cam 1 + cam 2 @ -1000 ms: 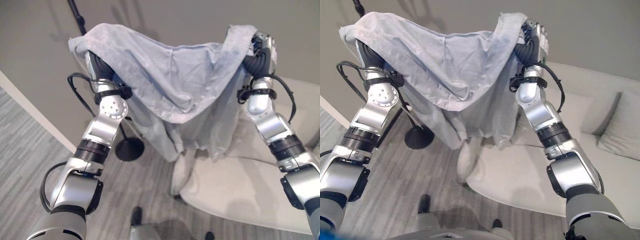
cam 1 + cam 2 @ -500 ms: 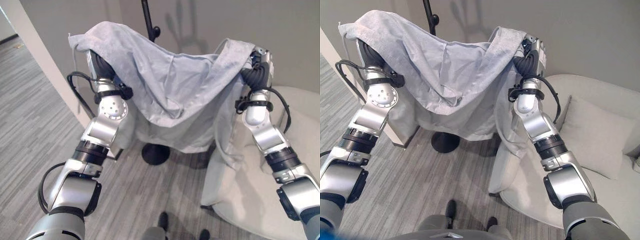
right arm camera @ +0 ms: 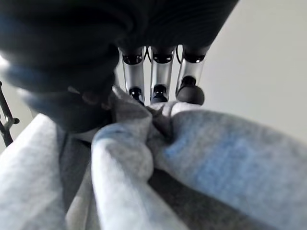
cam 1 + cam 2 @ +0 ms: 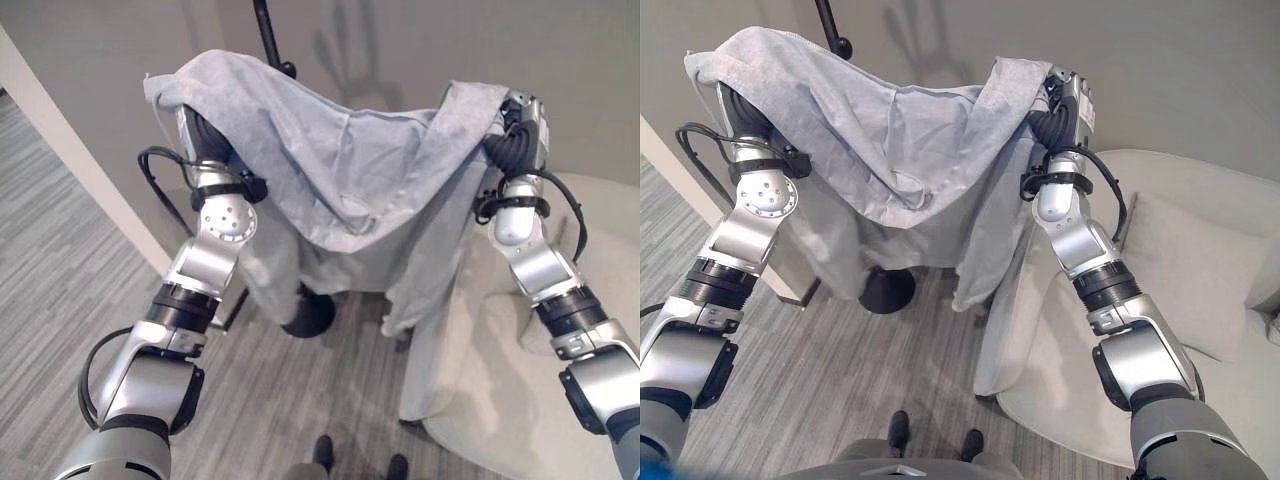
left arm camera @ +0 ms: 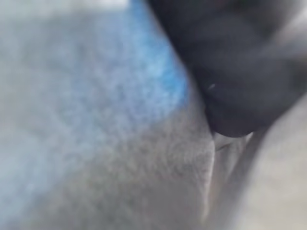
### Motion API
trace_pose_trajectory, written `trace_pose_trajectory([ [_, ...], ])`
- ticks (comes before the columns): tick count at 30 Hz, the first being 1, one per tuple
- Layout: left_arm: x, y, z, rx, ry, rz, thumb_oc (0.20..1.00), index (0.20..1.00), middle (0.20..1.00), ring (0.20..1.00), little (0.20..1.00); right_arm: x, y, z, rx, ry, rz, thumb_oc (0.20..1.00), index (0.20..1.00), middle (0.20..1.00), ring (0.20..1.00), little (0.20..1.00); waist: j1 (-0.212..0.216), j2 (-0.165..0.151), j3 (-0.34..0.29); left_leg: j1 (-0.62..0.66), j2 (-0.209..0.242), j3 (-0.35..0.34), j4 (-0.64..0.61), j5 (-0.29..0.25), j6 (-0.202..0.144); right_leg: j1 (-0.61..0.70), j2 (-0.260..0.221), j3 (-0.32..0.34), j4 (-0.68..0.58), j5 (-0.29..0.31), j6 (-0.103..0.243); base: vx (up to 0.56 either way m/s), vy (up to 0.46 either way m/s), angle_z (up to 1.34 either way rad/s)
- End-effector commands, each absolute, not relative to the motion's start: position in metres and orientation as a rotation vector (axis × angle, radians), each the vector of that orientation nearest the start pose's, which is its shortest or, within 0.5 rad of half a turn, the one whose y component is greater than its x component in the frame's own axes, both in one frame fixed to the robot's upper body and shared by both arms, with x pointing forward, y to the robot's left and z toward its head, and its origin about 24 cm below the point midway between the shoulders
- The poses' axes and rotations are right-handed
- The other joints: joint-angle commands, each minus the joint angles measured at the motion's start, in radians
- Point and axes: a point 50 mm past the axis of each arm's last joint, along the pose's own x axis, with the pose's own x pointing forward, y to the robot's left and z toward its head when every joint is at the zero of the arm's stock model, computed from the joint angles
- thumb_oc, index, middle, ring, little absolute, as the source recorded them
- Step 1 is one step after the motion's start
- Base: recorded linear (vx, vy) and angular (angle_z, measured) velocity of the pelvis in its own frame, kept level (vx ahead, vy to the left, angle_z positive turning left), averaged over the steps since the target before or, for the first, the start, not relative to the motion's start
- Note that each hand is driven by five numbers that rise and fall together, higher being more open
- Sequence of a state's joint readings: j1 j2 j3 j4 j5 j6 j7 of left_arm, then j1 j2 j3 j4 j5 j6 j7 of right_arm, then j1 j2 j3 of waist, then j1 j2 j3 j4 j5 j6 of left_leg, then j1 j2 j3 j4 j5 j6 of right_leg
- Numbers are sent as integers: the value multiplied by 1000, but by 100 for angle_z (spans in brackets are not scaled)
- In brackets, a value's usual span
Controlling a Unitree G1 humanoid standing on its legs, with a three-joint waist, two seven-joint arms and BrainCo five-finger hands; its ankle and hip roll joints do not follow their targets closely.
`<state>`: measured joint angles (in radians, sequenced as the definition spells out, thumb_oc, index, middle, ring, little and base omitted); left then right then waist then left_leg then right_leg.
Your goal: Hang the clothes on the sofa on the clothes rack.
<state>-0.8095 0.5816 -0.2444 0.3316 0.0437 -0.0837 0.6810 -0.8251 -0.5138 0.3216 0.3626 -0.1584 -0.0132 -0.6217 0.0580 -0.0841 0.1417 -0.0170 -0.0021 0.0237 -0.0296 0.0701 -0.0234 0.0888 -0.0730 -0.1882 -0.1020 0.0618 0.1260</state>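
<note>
Garment: a light grey piece of clothing hangs spread between both raised arms, sagging in the middle, its hem trailing down towards the floor.
Right hand: the right hand has its fingers curled into a bunched fold of the cloth, gripping it at the garment's right end.
Left hand: buried under the cloth at the left end; I cannot tell whether its fingers are closed.
Why held so: judged from the pose, holding it wide and high keeps the cloth open and off the floor so it can be lowered over the rack.
Clothes rack: a black pole rises on the far side of the garment, its round base on the floor under the hanging cloth.
Sofa: a pale sofa with a cushion stands to the right, near the right arm.
Room: grey striped floor, plain grey wall.
</note>
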Motion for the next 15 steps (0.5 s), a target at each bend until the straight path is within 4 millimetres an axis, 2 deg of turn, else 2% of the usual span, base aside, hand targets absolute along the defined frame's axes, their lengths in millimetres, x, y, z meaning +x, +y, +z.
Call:
trace_pose_trajectory([
  [1,350,198,265,505,-820,521,200,200,200,200,200,358,-168,264,-644,-804,-409,200,200,200,200,200,15,-2,-70,-65,49,15,194,-140,-78,-73,-9,-42,15,6,67,-6,18,6],
  [2,350,198,266,502,-821,523,200,200,200,200,200,358,-169,266,-642,-807,-415,200,200,200,200,200,16,3,-62,-91,69,18,189,-117,-81,-67,-14,-49,15,0,66,5,21,6],
  [3,350,198,266,501,-821,523,200,200,200,200,200,358,-169,266,-642,-807,-415,200,200,200,200,200,15,3,-62,-92,68,17,187,-115,-82,-68,-14,-50,15,0,66,33,63,9],
  [4,351,199,267,500,-819,534,200,200,200,200,200,359,-169,267,-641,-809,-417,200,200,200,200,200,13,6,-62,-105,84,18,148,-85,-86,-70,-15,-51,15,1,68,42,78,9],
  [7,352,198,270,504,-825,539,200,200,200,200,200,359,-172,266,-647,-805,-423,200,200,200,200,200,6,5,-66,-129,102,25,82,-57,-98,-75,-20,-52,15,-3,73,57,108,9],
  [8,354,198,270,503,-820,544,200,200,200,200,200,359,-180,269,-660,-806,-454,200,200,200,200,200,-6,1,-55,-210,131,68,-9,-30,-108,-71,-29,-57,15,-26,78,76,173,11],
  [10,354,197,270,499,-819,544,200,200,200,200,200,358,-184,268,-659,-804,-471,200,200,200,200,200,-2,7,-50,-253,154,82,-45,-6,-116,-64,-28,-64,15,-45,76,124,224,18],
  [11,354,196,268,491,-816,543,200,200,200,200,200,357,-188,266,-666,-798,-485,200,200,200,200,200,0,21,-51,-267,179,82,-50,14,-131,-44,-24,-69,15,-62,78,175,252,17],
  [15,354,196,265,494,-808,536,200,200,200,200,200,358,-189,263,-687,-786,-483,200,200,200,200,200,9,47,-72,-216,192,46,-58,24,-159,-31,-23,-55,15,-59,87,111,256,-12],
])
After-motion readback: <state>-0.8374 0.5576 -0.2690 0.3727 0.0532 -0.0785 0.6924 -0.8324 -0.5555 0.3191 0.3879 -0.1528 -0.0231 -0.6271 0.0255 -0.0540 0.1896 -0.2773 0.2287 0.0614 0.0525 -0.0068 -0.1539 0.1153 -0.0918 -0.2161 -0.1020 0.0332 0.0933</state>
